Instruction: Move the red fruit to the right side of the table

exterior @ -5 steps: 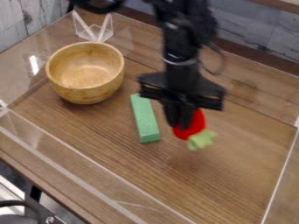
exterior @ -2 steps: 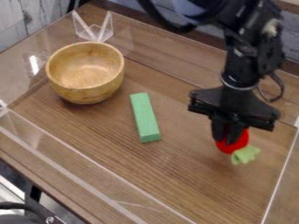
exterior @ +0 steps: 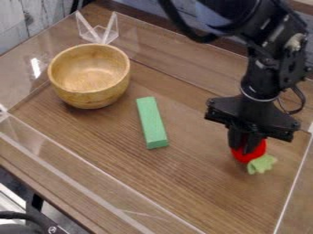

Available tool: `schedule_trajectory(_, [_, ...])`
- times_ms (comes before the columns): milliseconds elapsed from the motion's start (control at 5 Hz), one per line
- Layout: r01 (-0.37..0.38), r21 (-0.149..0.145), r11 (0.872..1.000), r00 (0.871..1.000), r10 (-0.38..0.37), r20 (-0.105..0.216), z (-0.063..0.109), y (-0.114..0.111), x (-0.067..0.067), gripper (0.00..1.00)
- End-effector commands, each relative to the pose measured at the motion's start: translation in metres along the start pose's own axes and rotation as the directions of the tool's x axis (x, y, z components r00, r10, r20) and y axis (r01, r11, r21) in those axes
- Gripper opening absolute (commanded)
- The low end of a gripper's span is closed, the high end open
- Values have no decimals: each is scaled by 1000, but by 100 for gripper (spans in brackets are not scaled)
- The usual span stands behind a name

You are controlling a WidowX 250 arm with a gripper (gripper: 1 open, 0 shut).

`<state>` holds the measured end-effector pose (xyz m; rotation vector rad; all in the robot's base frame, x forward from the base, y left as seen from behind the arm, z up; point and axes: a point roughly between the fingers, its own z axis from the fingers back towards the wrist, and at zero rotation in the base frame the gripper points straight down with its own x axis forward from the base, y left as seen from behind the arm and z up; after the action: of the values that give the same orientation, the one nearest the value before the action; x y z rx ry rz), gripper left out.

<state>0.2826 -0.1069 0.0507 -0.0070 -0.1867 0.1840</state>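
Observation:
The red fruit, a small toy strawberry with a pale green leafy stem, sits low over the right part of the wood-grain table. My black gripper points almost straight down and is shut on the red fruit, its fingers covering the fruit's upper half. Whether the fruit touches the tabletop I cannot tell.
A long green block lies near the table's middle. A wooden bowl stands at the back left. Low clear acrylic walls edge the table, the right one close to the fruit.
The gripper has carried the red fruit from beside the green block to the right side of the table and lower. Block and bowl have not moved.

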Motion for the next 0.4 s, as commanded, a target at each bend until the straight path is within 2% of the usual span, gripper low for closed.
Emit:
schedule_trajectory(0, [-29, -13, 1000, 998, 29, 61, 8, -6, 16, 0])
schedule_trajectory(200, [-76, 2, 997, 994, 75, 74, 12, -6, 19, 0])
